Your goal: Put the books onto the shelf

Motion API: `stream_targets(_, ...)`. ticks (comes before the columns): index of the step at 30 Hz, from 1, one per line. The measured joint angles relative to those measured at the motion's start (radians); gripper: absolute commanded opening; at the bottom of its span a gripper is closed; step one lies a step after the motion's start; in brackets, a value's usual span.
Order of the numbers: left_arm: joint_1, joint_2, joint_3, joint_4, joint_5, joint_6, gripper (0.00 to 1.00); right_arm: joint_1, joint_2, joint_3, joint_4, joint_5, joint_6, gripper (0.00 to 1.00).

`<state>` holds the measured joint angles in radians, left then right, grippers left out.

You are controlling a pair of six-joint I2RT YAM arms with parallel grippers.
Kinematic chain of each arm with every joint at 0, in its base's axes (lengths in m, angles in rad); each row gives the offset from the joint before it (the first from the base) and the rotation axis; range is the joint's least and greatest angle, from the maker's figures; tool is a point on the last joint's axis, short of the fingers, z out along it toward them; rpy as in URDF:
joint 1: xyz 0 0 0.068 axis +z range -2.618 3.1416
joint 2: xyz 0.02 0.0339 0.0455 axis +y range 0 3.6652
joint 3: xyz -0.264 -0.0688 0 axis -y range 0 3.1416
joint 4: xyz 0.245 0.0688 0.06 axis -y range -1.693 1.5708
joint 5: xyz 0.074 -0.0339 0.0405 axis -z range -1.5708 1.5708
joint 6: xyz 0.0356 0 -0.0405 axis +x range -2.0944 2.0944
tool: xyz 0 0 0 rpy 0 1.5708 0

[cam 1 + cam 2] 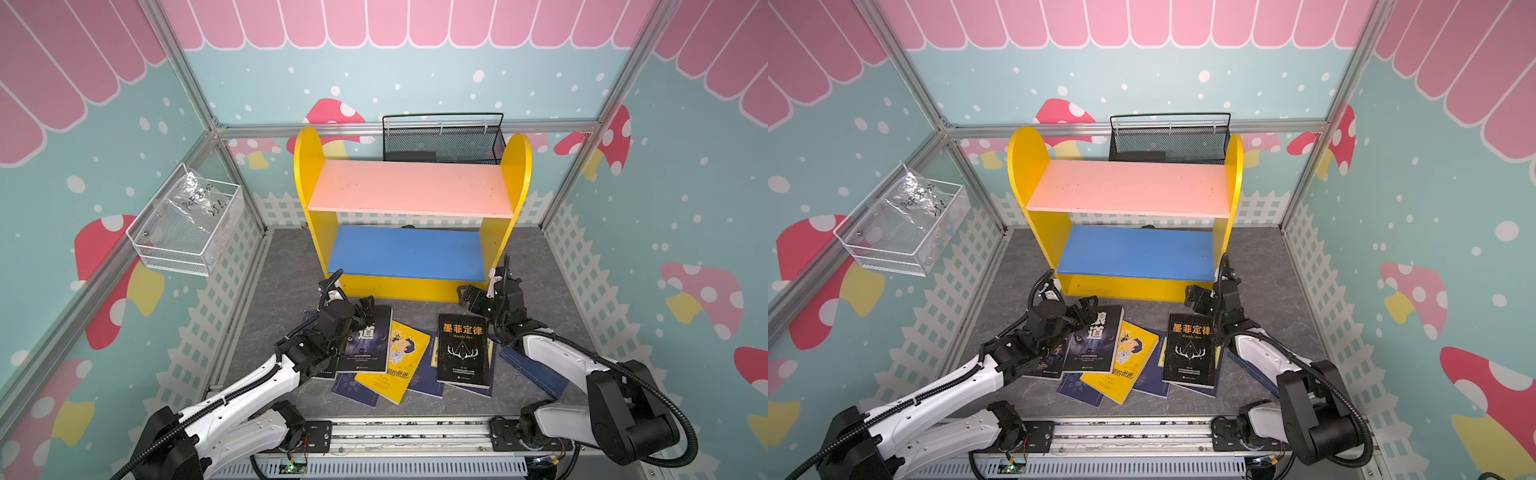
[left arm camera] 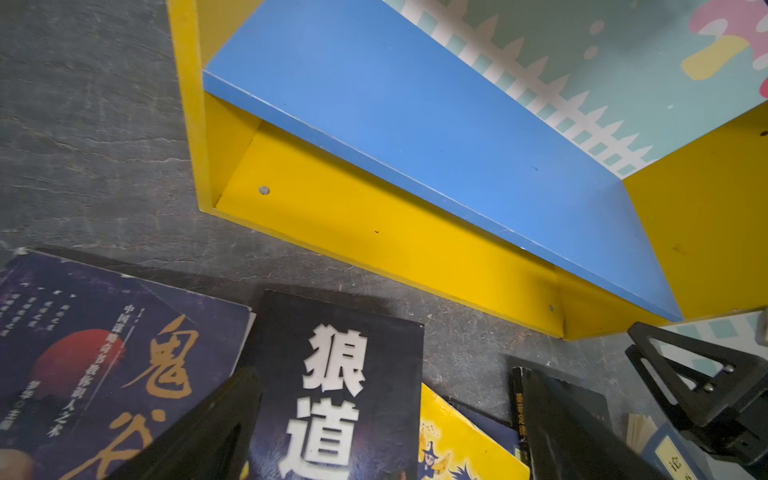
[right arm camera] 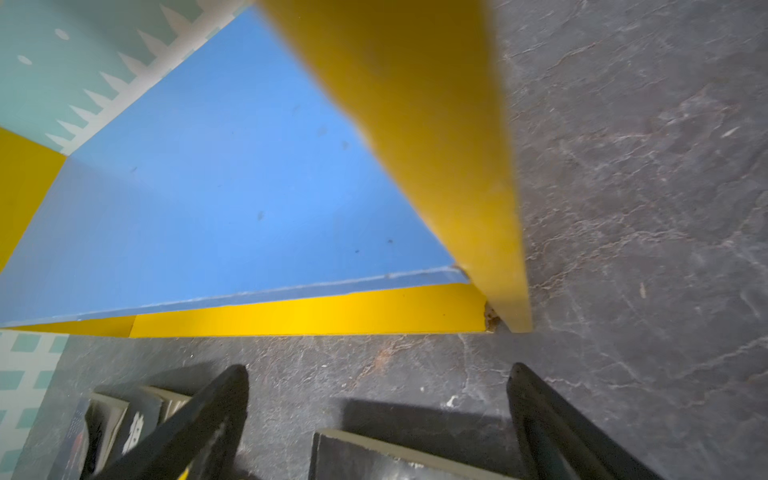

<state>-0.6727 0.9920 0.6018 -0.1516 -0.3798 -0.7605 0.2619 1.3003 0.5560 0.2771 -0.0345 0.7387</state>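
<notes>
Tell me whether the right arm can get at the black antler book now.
Probably yes: the right gripper hovers open by the far edge of the black antler book, whose cover lies bare on top.

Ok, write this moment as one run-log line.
left gripper: open, over wolf book | right gripper: open, holding nothing | books: on floor | shelf: no books

Bright, even light fills both top views, their edges bowed by a wide lens. In the right wrist view the side of the shelf (image 3: 415,124) looms blurred; a book (image 3: 374,461) casts a soft shadow.
</notes>
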Motion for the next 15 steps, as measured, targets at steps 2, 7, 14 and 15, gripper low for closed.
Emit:
stream_targets(2,0.012,-0.008,-0.007,-0.01,-0.006,0.006,1.0,-0.015,0.011,0.0,0.019,-0.005,-0.016,0.99)
stream_targets(7,0.023,-0.016,-0.017,-0.047,-0.014,0.01,1.0,-0.041,0.058,0.032,0.03,-0.013,-0.064,0.99)
stream_targets(14,0.024,-0.032,-0.02,-0.159,-0.025,0.005,1.0,-0.052,0.076,0.068,0.033,-0.082,-0.06,0.98)
stream_targets(15,0.024,-0.033,-0.02,-0.18,-0.025,0.005,1.0,-0.05,0.066,0.067,0.035,-0.1,-0.042,0.98)
